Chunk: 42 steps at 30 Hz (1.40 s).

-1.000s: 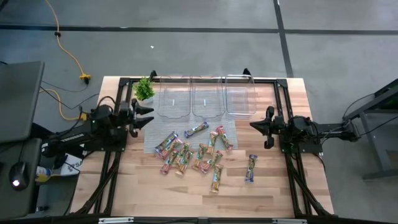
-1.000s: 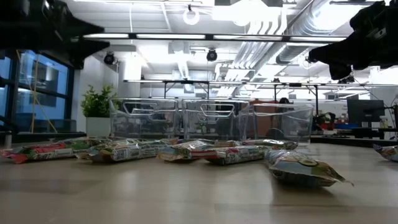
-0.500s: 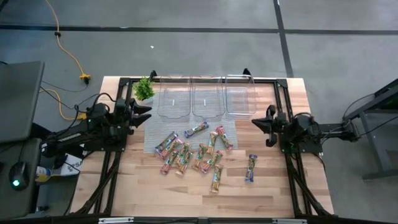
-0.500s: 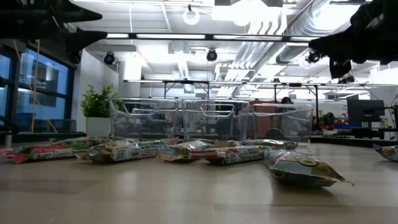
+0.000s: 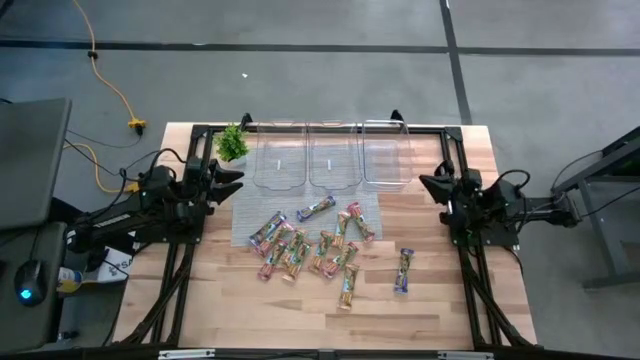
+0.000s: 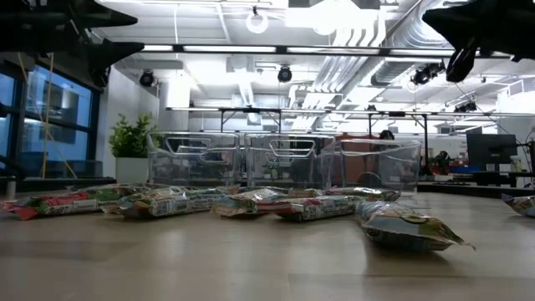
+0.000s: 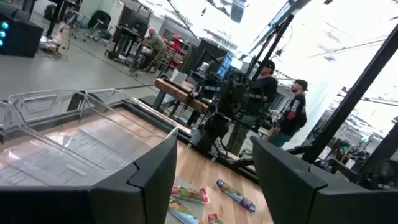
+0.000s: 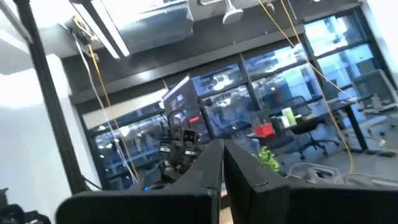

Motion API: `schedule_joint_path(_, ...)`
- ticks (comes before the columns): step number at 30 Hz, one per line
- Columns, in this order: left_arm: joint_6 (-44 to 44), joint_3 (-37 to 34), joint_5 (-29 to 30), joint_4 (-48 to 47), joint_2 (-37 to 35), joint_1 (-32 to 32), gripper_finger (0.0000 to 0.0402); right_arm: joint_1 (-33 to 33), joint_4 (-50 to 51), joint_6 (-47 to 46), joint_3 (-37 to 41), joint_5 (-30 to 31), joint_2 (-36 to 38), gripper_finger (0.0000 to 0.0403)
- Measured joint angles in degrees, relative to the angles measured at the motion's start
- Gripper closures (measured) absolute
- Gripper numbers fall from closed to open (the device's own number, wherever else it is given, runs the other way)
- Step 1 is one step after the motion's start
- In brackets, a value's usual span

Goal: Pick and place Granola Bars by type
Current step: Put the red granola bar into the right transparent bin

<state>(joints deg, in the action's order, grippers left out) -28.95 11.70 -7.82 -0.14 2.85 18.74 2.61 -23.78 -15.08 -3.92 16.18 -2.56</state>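
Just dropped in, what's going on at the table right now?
Nothing is being held. The granola bars lie scattered mid-table, one bar apart toward the right. The three clear bins at the far edge look empty. The left gripper hovers open near the plant; the right gripper is shut, raised by the right frame.

Three clear plastic bins (image 5: 332, 156) are set side by side at table's (image 5: 220, 300) far edge, w/ small potted plant (image 5: 232, 143) just left of them. Wrapped granola bars (image 5: 310, 245) are scattered nearer, mid-table; one bar (image 5: 403, 270) lies apart, to their right.
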Motion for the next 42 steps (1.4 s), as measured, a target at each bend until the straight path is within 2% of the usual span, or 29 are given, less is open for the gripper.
schedule_joint_path(4, 0.0, 0.0, 0.0, 0.0, 0.0, 0.0, 0.0197, 0.1, 13.3, 3.3, -11.3, 1.5, -7.1, 0.0403)
schedule_joint_path(8, 0.0, 0.0, 0.0, 0.0, 0.0, 0.0, 0.0197, 0.1, 30.7, 4.6, -28.0, 5.1, -20.6, 0.0403)
schedule_joint_path(12, 0.0, 0.0, 0.1, 0.0, 0.0, 0.0, 0.0197, 0.1, 45.7, -0.2, -45.8, 5.9, -37.5, 0.0403)
schedule_joint_path(15, 0.0, 0.0, 1.1, 0.0, 0.0, 0.0, 0.0197, 0.1, 56.8, -0.5, -57.8, 5.8, -49.7, 0.0403)
schedule_joint_path(18, 0.1, 0.0, 1.3, 0.0, 0.0, 0.0, 0.0197, -0.2, 69.3, -3.7, -68.2, 6.6, -60.7, 0.0403)
schedule_joint_path(22, 0.1, 0.0, 1.1, 0.0, 0.0, 0.0, 0.0197, -1.4, 82.8, -13.9, -78.2, 6.8, -72.6, 0.0403)
schedule_joint_path(26, 0.1, 0.0, 1.1, 0.0, 0.0, 0.0, 0.0197, -1.6, 89.0, -22.0, -82.1, 4.6, -81.3, 0.0403)
schedule_joint_path(32, 0.1, 0.0, 1.0, 0.0, 0.0, 0.0, 0.0197, -1.6, 92.9, -38.3, -80.6, 0.5, -88.9, 0.0403)
schedule_joint_path(38, 0.1, 0.0, 1.0, 0.0, 0.0, 0.0, 0.0197, -1.6, 91.9, -44.9, -76.1, -2.9, -92.2, 0.0401)
schedule_joint_path(42, 0.1, 0.0, 0.9, 0.0, 0.0, 0.0, 0.0197, -1.4, 87.1, -45.2, -71.1, -5.0, -92.4, 0.0377)
